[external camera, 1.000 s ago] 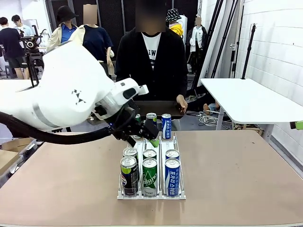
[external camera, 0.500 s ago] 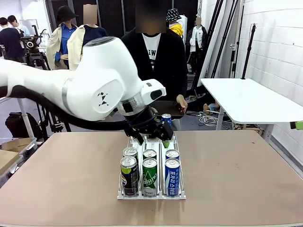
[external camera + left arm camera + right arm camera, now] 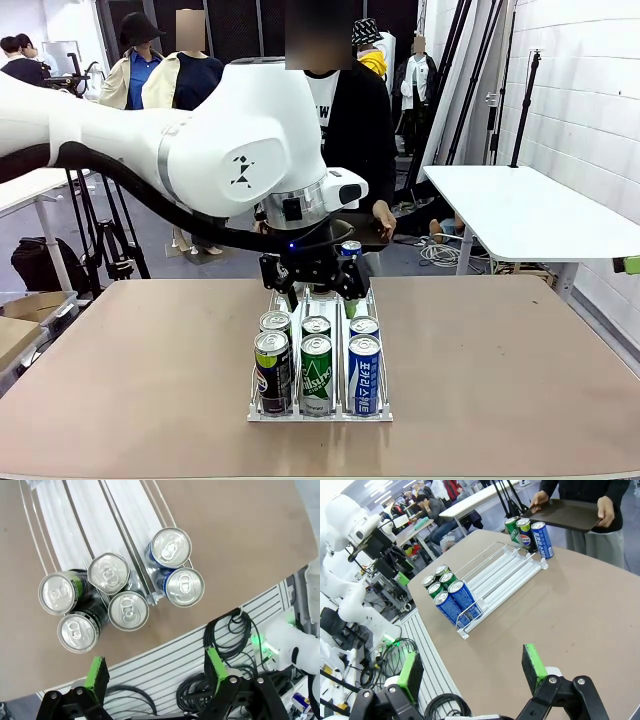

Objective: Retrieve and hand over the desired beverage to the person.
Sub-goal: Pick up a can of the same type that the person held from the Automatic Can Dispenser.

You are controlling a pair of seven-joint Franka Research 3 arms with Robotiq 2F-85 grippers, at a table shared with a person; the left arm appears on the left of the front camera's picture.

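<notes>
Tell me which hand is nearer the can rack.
Left. The left hand hangs right above the rack; the right hand sits off to the side, well clear of it.

I see my matte brown tabletop [image 3: 520, 380] carrying a clear plastic three-lane can rack [image 3: 505, 572], roughly mid-table, running toward the far edge.
</notes>
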